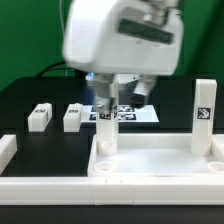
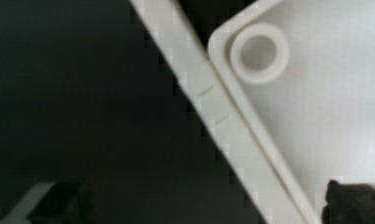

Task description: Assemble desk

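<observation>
The desk top (image 1: 150, 165) is a large white tray with a raised rim at the front of the black table. One white leg (image 1: 105, 128) stands upright at its left far corner and another leg (image 1: 203, 118) at its right far corner. Two loose legs (image 1: 40, 117) (image 1: 72, 117) lie on the table to the exterior view's left. My gripper (image 1: 120, 97) hangs open and empty above the tray's front rim. In the wrist view the gripper (image 2: 198, 205) straddles the tray's rim (image 2: 210, 100), beside a round corner hole (image 2: 260, 52).
The marker board (image 1: 135, 113) lies flat behind the tray, partly hidden by my gripper. A long low white rail (image 1: 100, 187) runs along the table's front edge, with a short piece (image 1: 6, 150) at the exterior view's left.
</observation>
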`<state>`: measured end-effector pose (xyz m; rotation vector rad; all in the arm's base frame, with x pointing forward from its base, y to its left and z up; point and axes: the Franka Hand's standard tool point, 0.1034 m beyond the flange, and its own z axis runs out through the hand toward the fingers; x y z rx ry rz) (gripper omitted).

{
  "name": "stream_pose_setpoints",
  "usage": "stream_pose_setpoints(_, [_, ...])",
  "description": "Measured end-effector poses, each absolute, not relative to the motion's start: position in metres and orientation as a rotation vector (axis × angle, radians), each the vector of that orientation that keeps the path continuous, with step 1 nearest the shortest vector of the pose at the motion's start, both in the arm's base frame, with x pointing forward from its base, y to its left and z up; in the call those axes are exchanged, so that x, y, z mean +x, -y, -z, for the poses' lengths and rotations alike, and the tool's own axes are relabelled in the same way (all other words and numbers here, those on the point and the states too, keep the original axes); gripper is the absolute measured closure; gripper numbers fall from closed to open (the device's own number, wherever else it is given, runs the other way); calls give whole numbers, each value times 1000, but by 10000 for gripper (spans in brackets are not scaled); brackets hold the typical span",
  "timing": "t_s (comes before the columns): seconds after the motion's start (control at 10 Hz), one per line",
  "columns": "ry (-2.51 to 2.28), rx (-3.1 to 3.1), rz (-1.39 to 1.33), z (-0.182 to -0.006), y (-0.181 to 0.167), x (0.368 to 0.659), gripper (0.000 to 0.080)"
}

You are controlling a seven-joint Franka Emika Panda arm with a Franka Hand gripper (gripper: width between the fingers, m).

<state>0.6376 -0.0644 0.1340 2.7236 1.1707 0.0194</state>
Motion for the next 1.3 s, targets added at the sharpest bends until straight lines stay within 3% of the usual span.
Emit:
stream_pose_setpoints(0.3, [-878,2862,18,-146,120,608,151])
stream_pose_setpoints(0.7, [-489,2964,-11,-142,109,608,151])
stream_pose_setpoints(0.8, [-401,2999,-15,-141,114,603,151])
stream_pose_setpoints(1.1, [52,3134,29,-128,175,554,151])
stream_pose_setpoints(1.3, [281,3146,75,-121,180,547,151])
